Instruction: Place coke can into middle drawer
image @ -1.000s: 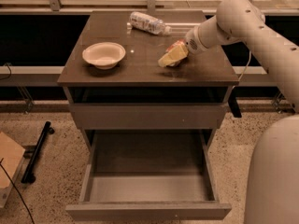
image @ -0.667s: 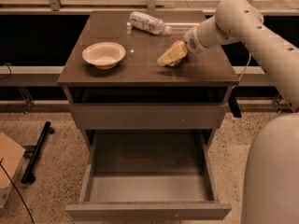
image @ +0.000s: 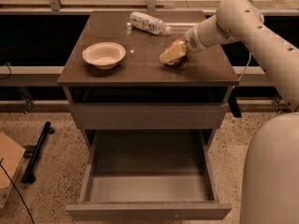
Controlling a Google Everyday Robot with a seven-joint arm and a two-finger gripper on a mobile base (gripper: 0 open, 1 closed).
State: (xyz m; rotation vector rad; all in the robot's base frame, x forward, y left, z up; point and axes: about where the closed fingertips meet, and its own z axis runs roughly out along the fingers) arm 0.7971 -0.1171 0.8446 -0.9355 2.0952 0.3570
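Note:
The coke can (image: pixel 179 44) shows only as a small red-orange patch on the right part of the cabinet top, mostly hidden by my gripper (image: pixel 171 54). The gripper rests low on the top right at the can, its end pointing to the front left. The white arm reaches in from the upper right. The middle drawer (image: pixel 148 211) is pulled out wide open below the cabinet front. Its pale grey floor holds nothing.
A white bowl (image: pixel 104 54) stands on the left of the cabinet top (image: pixel 140 71). A clear crinkled plastic bottle (image: pixel 148 23) lies at the back. My white base (image: pixel 273 171) stands at the right of the drawer. A black rod (image: pixel 37 150) lies on the floor at the left.

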